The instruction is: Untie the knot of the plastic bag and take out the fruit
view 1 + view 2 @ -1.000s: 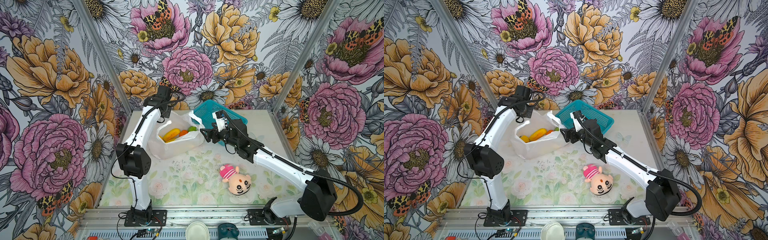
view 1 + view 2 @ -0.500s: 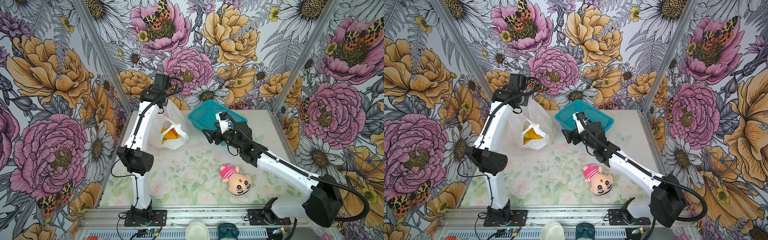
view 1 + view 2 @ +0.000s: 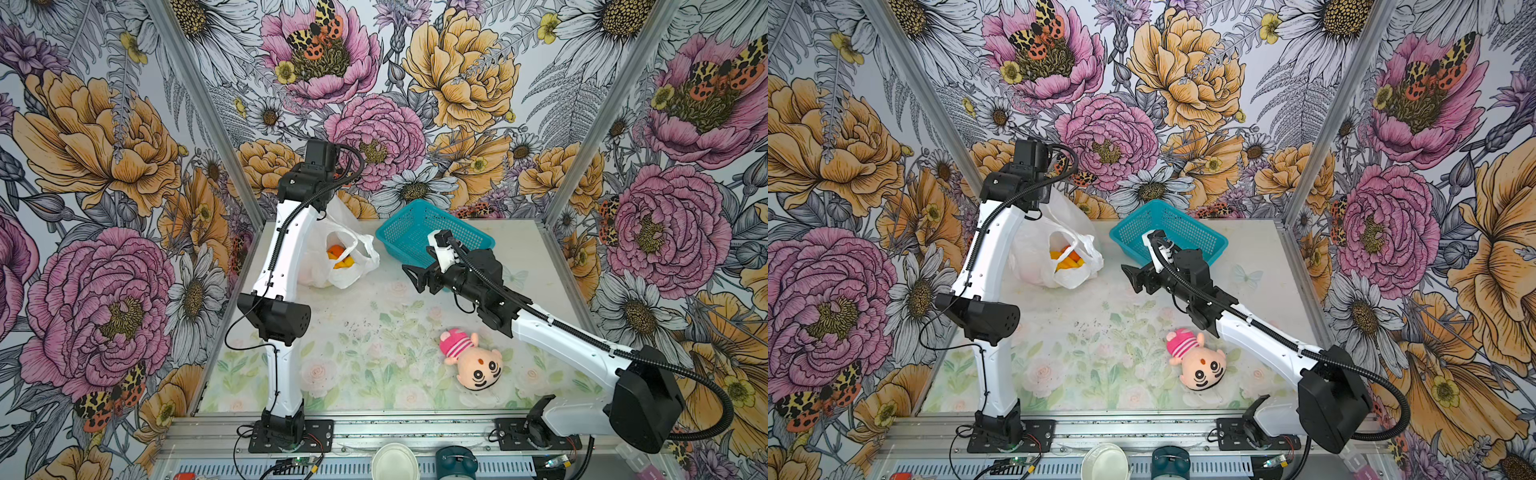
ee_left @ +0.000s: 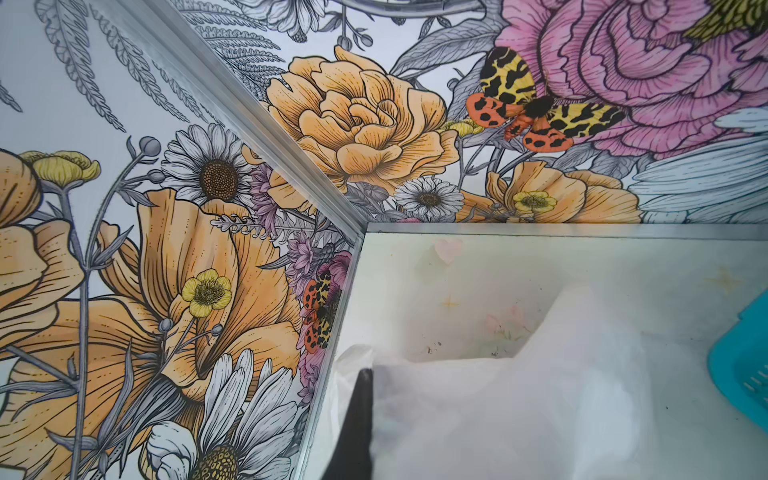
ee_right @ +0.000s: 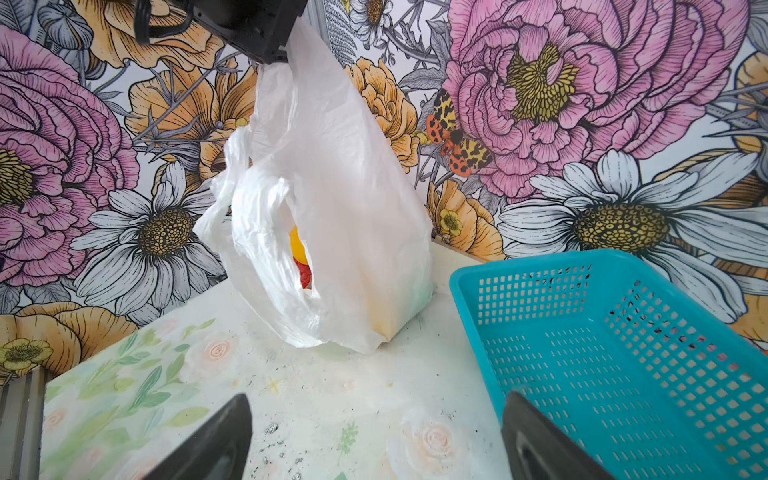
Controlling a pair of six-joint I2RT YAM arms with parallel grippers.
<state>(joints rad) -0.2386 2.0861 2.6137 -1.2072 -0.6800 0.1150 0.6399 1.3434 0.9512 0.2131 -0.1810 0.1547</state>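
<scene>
At the table's (image 3: 374,332) 11 o'clock, the left gripper (image 5: 272,54) is clenched on a pinch of the plastic bag (image 3: 359,276). The film is thin, crinkly and translucent white, pulled up into a taut peak, with the base sagging on the tabletop. Its mouth gapes as a wrinkled oval. The fruit (image 3: 337,257) lies inside: smooth, rounded, orange and yellow. The right gripper (image 3: 413,277) has its jaws spread wide, holding nothing, just beside the teal mesh basket (image 3: 419,226) at 1 o'clock. A soft plush doll (image 3: 473,361) lies at 4 o'clock.
</scene>
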